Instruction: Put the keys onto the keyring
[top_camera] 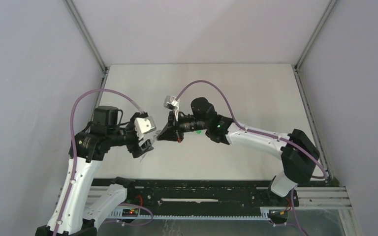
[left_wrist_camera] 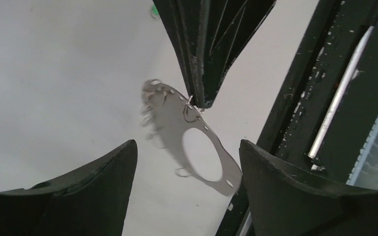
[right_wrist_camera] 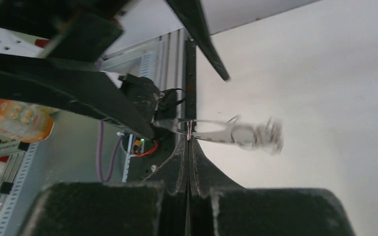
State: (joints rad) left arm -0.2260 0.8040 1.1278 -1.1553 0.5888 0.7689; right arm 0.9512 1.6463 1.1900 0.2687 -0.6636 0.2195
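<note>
My right gripper (top_camera: 160,137) reaches in from three o'clock over the middle of the table (top_camera: 256,93). Its two fingers (right_wrist_camera: 177,172) are pressed flat together with no gap between them. Their tips pinch one small wire loop (left_wrist_camera: 191,114) on the rim of the keyring (left_wrist_camera: 177,128), so the keyring hangs from that pinch, held up off the table.

In my left wrist view those fingers come down from twelve o'clock. The keyring slants away from their tips, one end toward ten o'clock and the other, with its oval opening, toward five o'clock. More little loops stick out along its edge, and those at the ten o'clock end are blurred. In my right wrist view the keyring lies crosswise just past my fingertips, its blurred end out toward three o'clock.

My left gripper (top_camera: 146,145) sits just beside the right one, at its eight o'clock in the top view, facing it. Its fingers (left_wrist_camera: 83,196) stand well apart, one at seven o'clock and one at five o'clock of the left wrist view. The keyring shows in the gap between them. Nothing is clamped in them, and I cannot tell whether either finger touches the keyring. The black rail (left_wrist_camera: 295,103) at the table's near edge runs behind the keyring, toward three o'clock.
</note>
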